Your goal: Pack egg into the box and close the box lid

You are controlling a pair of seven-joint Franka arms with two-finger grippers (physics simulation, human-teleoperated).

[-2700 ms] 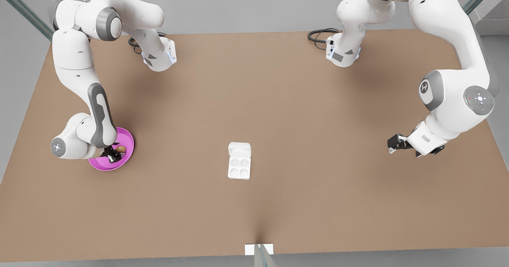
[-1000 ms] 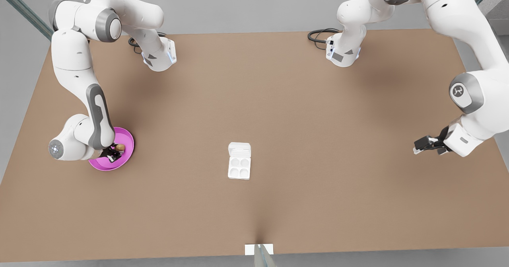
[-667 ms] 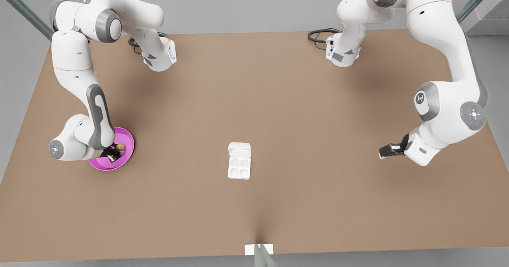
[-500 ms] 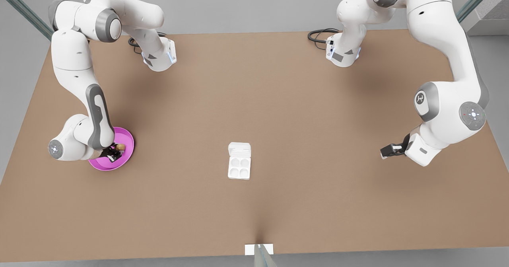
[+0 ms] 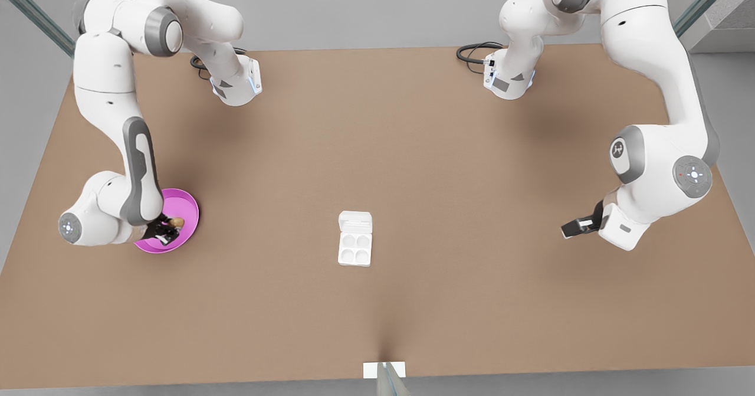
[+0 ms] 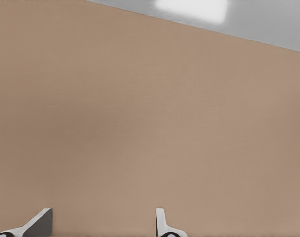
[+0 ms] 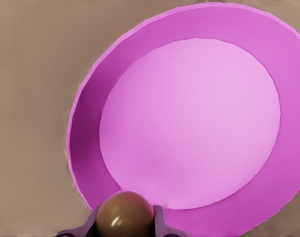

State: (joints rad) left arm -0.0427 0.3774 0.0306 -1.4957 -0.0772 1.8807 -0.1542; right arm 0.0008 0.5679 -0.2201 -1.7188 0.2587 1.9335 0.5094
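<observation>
A: Right, R gripper (image 5: 167, 228) — where?

B: Over pink plate (image 5: 187, 202), front view's left side of table (image 5: 413, 148). Clamped on egg (image 5: 177, 222).

A: Sure abt grip?

B: Yep. In R wrist view, fingers (image 7: 158, 219) pressed on both sides of egg (image 7: 125, 213), plate rim (image 7: 85, 163) below. Looks raised off plate floor, but can't say for sure.

A: And L gripper (image 5: 567, 230)?

B: Near front view's right, above bare table, well apart from box (image 5: 355, 248). Fingers spread wide in L wrist view, tips (image 6: 40, 220) far from each other, nothing between. Just tan tabletop (image 6: 150, 123) under them. Waiting.

A: Box state?

B: Sits near table middle, between both arms. Open. Four round cups, all vacant. Box lid (image 5: 355, 221) folded back flat on far side of tray, raised ridge facing up.

A: Egg vs box?

B: Well apart. Egg at plate, box toward centre.

A: Anything else?

B: Black cables (image 5: 472, 51) by far arm bases. Small white patch (image 5: 383, 370) at near table edge.
</observation>
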